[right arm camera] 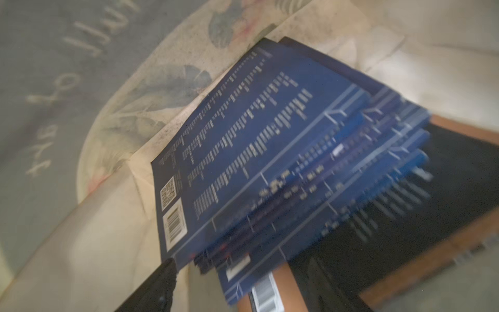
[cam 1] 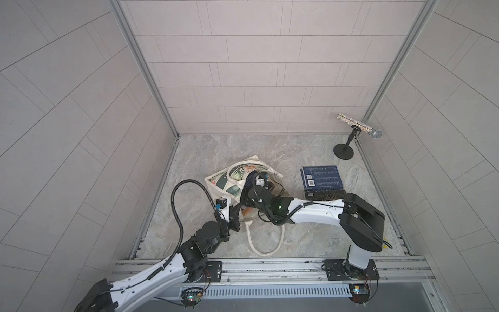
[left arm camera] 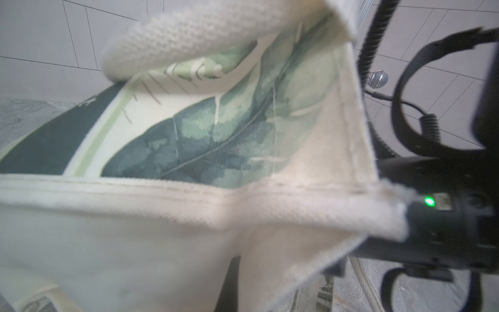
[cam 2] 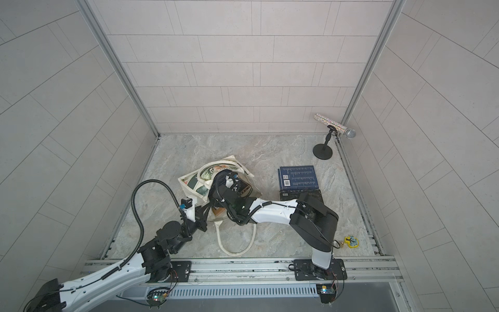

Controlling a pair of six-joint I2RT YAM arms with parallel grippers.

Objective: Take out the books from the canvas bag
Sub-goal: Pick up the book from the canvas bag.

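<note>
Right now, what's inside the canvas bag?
A fanned stack of navy books lies over an orange-edged black book. Whatever lies beneath that stack, or deeper in the canvas bag, is covered.

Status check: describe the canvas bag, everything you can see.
The cream canvas tote bag, printed with dark green leaves and lettering, lies slumped on its side on the grey marbled tabletop. One long cream handle loops flat towards the robot; a second handle curls on top. The left end effector appears to pinch its hemmed rim, holding the mouth open; the right end effector reaches inside. Navy paperback books are stacked within over an orange-edged black one.
</note>
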